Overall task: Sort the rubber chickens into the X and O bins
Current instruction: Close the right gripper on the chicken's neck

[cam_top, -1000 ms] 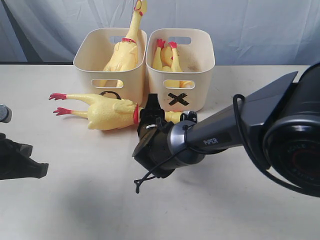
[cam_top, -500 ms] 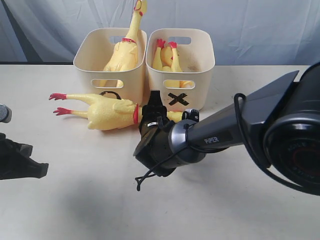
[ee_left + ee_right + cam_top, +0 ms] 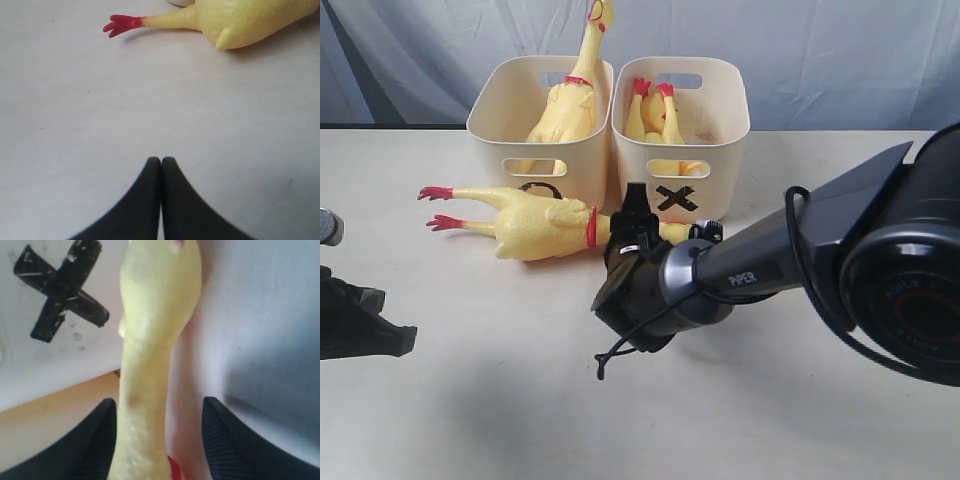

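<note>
One large rubber chicken [image 3: 535, 222] lies on the table in front of the O bin [image 3: 485, 112], its neck pointing toward the X bin [image 3: 732, 115]. My right gripper [image 3: 636, 222] is open over that neck; in the right wrist view the neck [image 3: 145, 380] runs between the fingers [image 3: 95, 440], nearer one of them, with the black X [image 3: 60, 290] just beyond. A second large chicken [image 3: 570, 100] stands in the O bin. The smaller chicken [image 3: 655, 115] sits feet-up in the X bin. My left gripper [image 3: 161, 161] is shut and empty above bare table.
The two bins stand side by side at the back of the pale table [image 3: 470, 400], against a grey-blue curtain [image 3: 840, 60]. The lying chicken's body [image 3: 250, 20] and red foot [image 3: 122, 24] lie ahead of the left gripper. The right arm [image 3: 790, 250] spans the right side.
My right gripper has slid slightly right along the lying chicken's neck, toward the X bin. The left arm and the chickens have not moved.
</note>
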